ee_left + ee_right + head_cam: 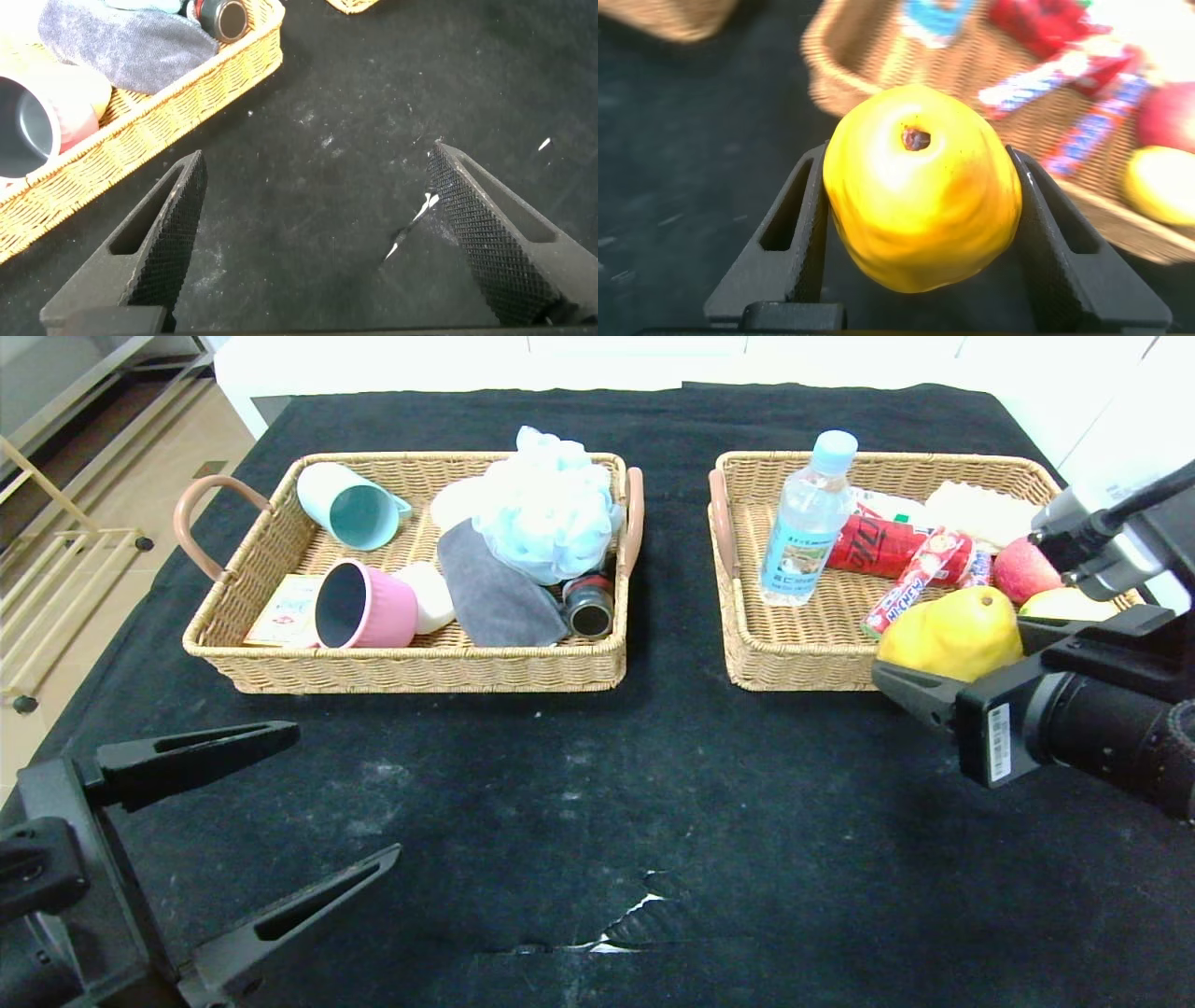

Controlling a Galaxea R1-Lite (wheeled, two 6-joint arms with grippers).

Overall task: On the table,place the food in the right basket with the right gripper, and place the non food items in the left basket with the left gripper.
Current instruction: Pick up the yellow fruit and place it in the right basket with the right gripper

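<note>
My right gripper is shut on the lumpy yellow pear, holding it over the front edge of the right basket. That basket holds the clear bottle, standing upright, and the Hi-Chew candy stick. My left gripper is open and empty above the black table, near its front left. The left basket holds the pink pot, the white soap and the pale blue puff.
The left basket also contains a teal cup, a grey cloth and a small dark jar. A red can, an apple and a lemon lie in the right basket. A white tear marks the cloth near the front.
</note>
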